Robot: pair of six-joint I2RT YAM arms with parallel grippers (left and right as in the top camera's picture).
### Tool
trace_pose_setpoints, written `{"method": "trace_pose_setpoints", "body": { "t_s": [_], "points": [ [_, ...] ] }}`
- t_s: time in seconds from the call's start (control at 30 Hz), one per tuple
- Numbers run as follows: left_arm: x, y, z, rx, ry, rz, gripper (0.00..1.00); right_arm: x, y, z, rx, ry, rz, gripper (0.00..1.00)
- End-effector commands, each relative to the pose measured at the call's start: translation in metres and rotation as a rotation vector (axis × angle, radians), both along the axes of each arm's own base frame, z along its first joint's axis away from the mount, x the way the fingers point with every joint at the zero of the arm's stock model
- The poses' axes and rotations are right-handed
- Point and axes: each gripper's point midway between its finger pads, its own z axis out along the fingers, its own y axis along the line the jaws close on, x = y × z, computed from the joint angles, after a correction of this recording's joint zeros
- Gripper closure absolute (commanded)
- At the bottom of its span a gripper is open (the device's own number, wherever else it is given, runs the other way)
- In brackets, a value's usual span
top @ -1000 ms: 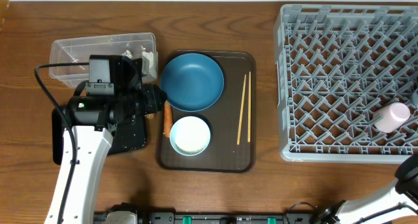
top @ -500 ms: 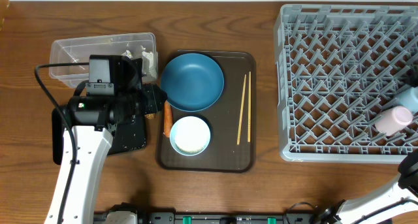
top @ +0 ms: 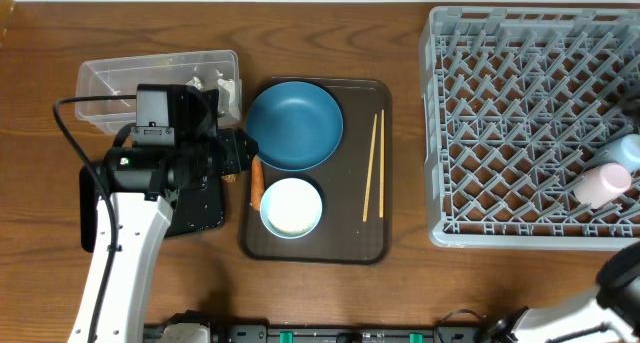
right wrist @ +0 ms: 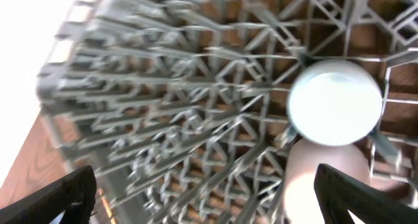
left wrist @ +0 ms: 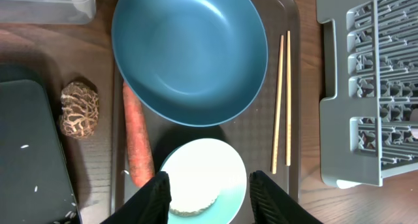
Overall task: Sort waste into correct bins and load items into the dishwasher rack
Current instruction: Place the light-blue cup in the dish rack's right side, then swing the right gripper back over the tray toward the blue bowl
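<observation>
Left jaws part open near the rice bowl [left wrist: 204, 178], probably lining up a rim grab; right jaws wide, empty above racked cup [top: 600, 182].

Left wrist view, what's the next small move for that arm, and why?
Probably lower the left tool across and down to the small light-blue bowl. Its part-open fingers are still high and to one side of the bowl, which holds rice and sits on the brown tray beside the carrot stick, so it must shift across and descend for a grasp.
</observation>
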Motion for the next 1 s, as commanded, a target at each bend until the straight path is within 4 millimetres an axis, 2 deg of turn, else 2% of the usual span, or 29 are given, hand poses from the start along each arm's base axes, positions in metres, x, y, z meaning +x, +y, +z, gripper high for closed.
{"method": "trace_pose_setpoints", "body": {
  "t_s": [0.0, 0.1, 0.17, 0.3, 0.43, 0.67, 0.73, 0.87, 0.97],
  "points": [
    [-0.001, 0.014, -0.006, 0.076, 0.011, 0.037, 0.59, -0.006, 0.036, 0.053, -0.097, -0.101, 0.109, 0.01],
    [-0.004, 0.031, -0.015, 0.164, 0.039, 0.084, 0.58, -0.009, 0.077, 0.076, -0.151, -0.136, 0.233, 0.01],
    [-0.005, 0.039, -0.018, 0.208, 0.051, 0.107, 0.54, -0.008, 0.113, 0.087, -0.169, -0.159, 0.332, 0.01],
    [-0.005, 0.04, -0.018, 0.213, 0.051, 0.11, 0.54, -0.001, 0.184, 0.091, -0.162, -0.176, 0.533, 0.02],
    [-0.006, 0.041, -0.019, 0.218, 0.06, 0.111, 0.53, 0.007, 0.251, 0.083, -0.173, -0.171, 0.723, 0.05],
    [-0.016, 0.056, -0.026, 0.299, 0.104, 0.147, 0.53, 0.031, 0.348, 0.06, -0.303, -0.183, 0.931, 0.05],
    [-0.018, 0.061, -0.027, 0.322, 0.115, 0.162, 0.48, 0.038, 0.376, 0.047, -0.324, -0.182, 0.974, 0.05],
    [-0.022, 0.073, -0.028, 0.334, 0.138, 0.198, 0.43, 0.051, 0.422, 0.028, -0.339, -0.209, 1.044, 0.04],
    [-0.027, 0.087, -0.03, 0.326, 0.172, 0.258, 0.42, 0.069, 0.446, 0.021, -0.385, -0.237, 1.061, 0.02]
  ]
}}
